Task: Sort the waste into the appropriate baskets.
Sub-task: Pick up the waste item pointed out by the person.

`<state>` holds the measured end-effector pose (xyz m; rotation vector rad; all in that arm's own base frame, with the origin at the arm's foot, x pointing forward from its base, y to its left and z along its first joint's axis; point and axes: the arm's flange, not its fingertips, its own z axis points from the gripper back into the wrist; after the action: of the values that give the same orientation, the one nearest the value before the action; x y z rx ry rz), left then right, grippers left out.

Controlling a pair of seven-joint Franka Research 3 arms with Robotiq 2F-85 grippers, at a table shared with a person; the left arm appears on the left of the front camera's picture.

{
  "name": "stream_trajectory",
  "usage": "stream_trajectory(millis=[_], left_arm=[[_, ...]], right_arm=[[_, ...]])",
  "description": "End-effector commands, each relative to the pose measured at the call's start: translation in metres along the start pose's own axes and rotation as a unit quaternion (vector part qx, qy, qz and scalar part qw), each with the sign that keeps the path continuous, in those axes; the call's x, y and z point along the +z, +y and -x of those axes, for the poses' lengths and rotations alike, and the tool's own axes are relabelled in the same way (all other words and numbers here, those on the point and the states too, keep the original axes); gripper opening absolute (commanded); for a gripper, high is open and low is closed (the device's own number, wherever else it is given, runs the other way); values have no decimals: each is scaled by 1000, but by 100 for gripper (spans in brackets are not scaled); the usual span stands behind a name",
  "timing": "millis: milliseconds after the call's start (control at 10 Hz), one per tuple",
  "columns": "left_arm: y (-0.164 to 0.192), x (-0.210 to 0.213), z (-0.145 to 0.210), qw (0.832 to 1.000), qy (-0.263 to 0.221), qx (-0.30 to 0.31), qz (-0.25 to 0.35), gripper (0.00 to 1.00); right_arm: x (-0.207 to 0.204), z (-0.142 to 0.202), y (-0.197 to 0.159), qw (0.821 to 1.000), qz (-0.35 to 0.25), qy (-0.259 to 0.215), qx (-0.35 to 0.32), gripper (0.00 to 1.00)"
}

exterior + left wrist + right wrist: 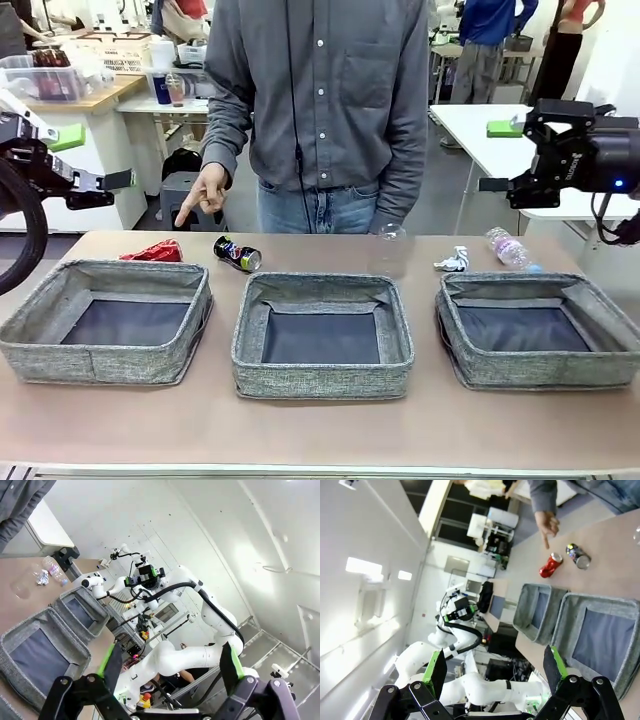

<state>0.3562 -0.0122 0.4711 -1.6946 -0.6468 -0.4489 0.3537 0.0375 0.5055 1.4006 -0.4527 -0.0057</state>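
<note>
Left tool (170,657): released, raised apart from crushed red can (155,251).
Right tool (495,665): released, raised apart from clear plastic bottle (508,248).

My front camera faces across the table (320,430) toward the person (330,90), close over the baskets (322,378), which my raised, rolled wrist cameras also see.

A working lab: at ten o'clock a wooden bench (92,100) stacked with clear storage boxes (42,82); at two o'clock a white surface (478,122), with a person (490,30) standing beyond it.
</note>
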Motion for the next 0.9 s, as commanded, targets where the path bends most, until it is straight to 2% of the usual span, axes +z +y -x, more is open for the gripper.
stream_trajectory(millis=[0,600,700,800], left_arm=[[-2,-3,0,1000,-9,-4,11,100],[0,0,0,1000,0,0,0,100],[8,-9,-8,994,54,-33,-90,100],[17,-17,-16,953,128,-80,-262,100]], right_arm=[[-3,-2,3,1000,-11,-8,-7,100],[-3,-2,3,1000,-11,-8,-7,100],[-3,-2,3,1000,-11,-8,-7,100],[-3,-2,3,1000,-11,-8,-7,100]])
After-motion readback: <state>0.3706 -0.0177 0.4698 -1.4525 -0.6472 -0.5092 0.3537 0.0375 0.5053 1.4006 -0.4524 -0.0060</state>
